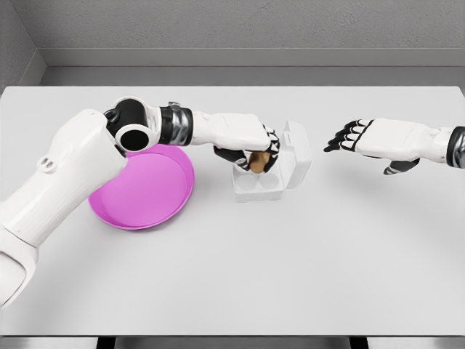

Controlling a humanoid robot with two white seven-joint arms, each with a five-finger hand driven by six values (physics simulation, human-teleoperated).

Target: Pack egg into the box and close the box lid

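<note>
The round pink plastic plate [149, 200] at left is partly hidden behind the left arm's elbow; the left part of its far rim cannot be seen. The left hand [251, 145] reaches rightward, fingers curled around the brown egg [258, 163], held just above the far cells of the small white egg box [258, 187], whose lid [296, 153] stands open. Well apart at right, the right hand [378, 142] hovers over the white table [290, 276], fingers loosely spread, holding nothing; its forearm is cut off at the edge.

Bright, even, shadow-poor simulator render

Soft overhead light washes the pale worktop [290, 276] almost white; faint shadows sit close under the pink plate [156, 196] toward 6 o'clock. Edges stay sharp throughout, without glare, blur or visible distortion.
</note>
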